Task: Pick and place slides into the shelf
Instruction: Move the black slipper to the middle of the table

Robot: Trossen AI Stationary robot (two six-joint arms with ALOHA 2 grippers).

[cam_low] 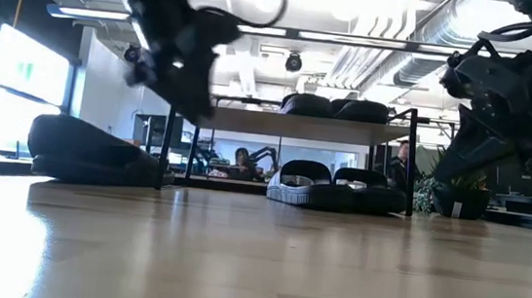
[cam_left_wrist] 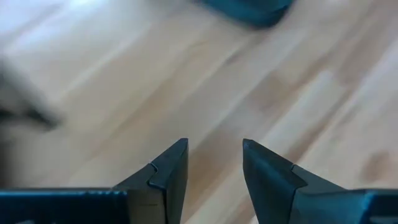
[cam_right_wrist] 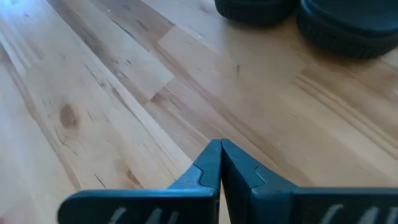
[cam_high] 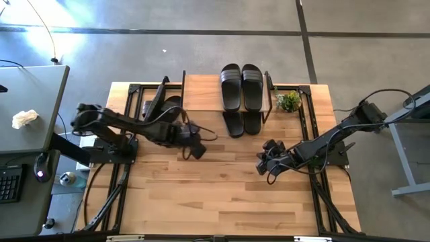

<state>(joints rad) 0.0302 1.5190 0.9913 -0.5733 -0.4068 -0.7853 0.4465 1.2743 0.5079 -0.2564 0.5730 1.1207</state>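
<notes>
My left gripper (cam_high: 199, 152) spread, empty, above table (cam_high: 222, 195). Right gripper (cam_high: 262, 163) pressed together, waiting. Risk: wide reach toward leftover slides (cam_high: 160, 104) clips shelf (cam_high: 203, 91) leg, knocks pair.

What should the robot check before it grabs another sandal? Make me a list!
1. Left gripper open with nothing in it: ok.
2. Right gripper shut, parked over bare table: ok.
3. Sandals left to move: two lie left of the shelf, near: ok.
4. Shelf top has free space beside the pair on it: ok.
5. Space on the lower level beside the pair there: cannot tell.
</notes>
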